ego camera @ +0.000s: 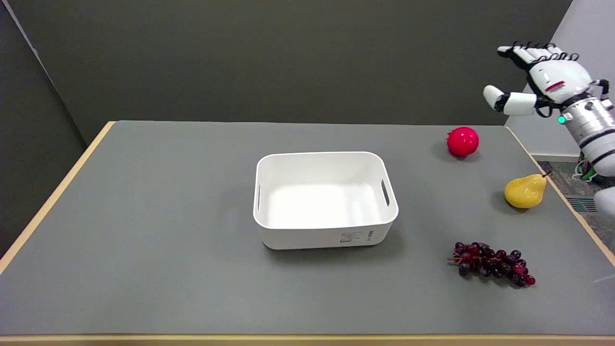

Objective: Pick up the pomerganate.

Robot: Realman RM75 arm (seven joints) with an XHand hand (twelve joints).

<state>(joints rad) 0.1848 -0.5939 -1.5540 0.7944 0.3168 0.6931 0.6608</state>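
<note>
Right hand [543, 79] empty, fingers spread, in air; pomegranate [462, 141] below-left, well apart.

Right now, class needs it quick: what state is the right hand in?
Right hand: open, fingers spread, holding nothing, in the air above and right of the pomegranate.

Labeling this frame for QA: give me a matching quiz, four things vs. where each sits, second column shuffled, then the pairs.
Things:
1. pomegranate
2. pear
3. grapes
4. bin

Places:
A. near right of the table, closest to the camera of the fruits
B. middle of the table
C. far right, below the raised right hand
D. at the right edge, between the other two fruits

Pairs: 1-C, 2-D, 3-A, 4-B
</note>
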